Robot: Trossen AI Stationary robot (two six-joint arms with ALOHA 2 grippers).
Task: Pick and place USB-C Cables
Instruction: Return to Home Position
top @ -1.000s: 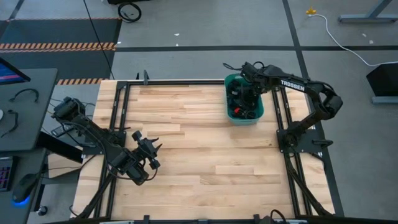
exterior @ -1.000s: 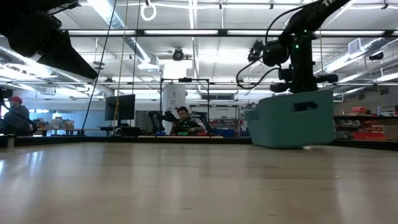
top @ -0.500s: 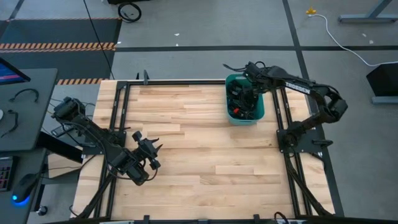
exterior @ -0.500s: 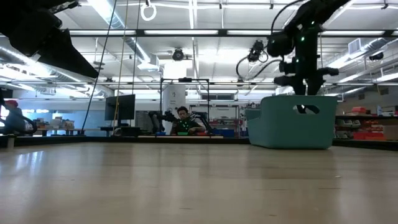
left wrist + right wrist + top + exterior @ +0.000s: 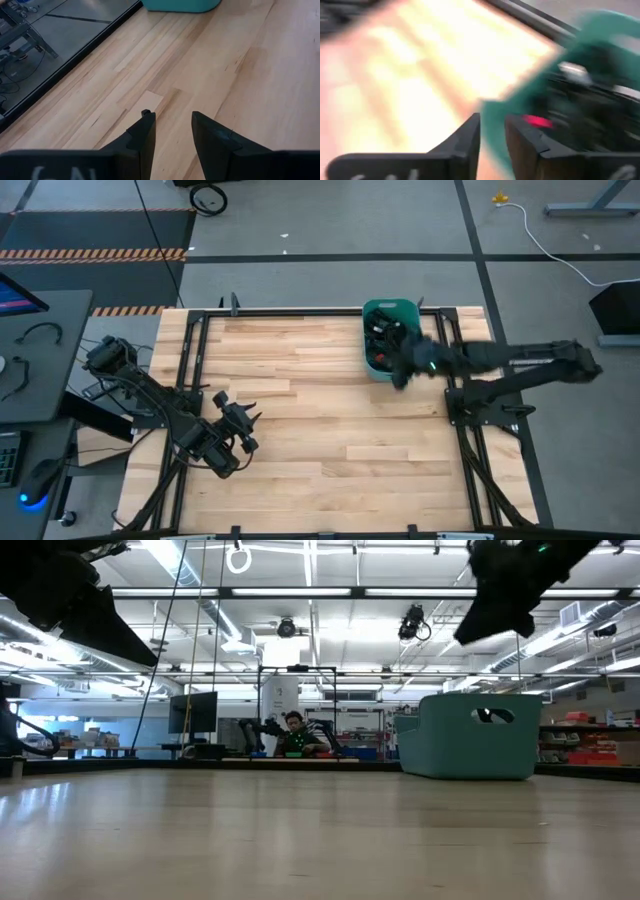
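The teal bin (image 5: 392, 308) stands near the table's far right edge and shows as well in the low view (image 5: 470, 745). Several black USB-C cables (image 5: 383, 345) lie heaped inside it, one with a red part (image 5: 536, 121). My right gripper (image 5: 403, 372) is blurred, above the bin's near rim, and open by a narrow gap (image 5: 492, 130) with nothing between the fingers. My left gripper (image 5: 247, 429) waits by the middle of the table's left side, open over bare wood (image 5: 172, 122).
Black frame rails (image 5: 452, 370) run along the table's left and right sides, close to the bin. The middle of the wooden table top (image 5: 320, 410) carries no objects. A desk with gear (image 5: 30, 350) stands left of the table. People sit in the room beyond (image 5: 292, 735).
My right gripper has risen out of the bin and swung fast toward the table's near edge, now past the bin's near rim, with its arm stretched out lower to the right. The bin, tilted a second ago, stands flat on the table.
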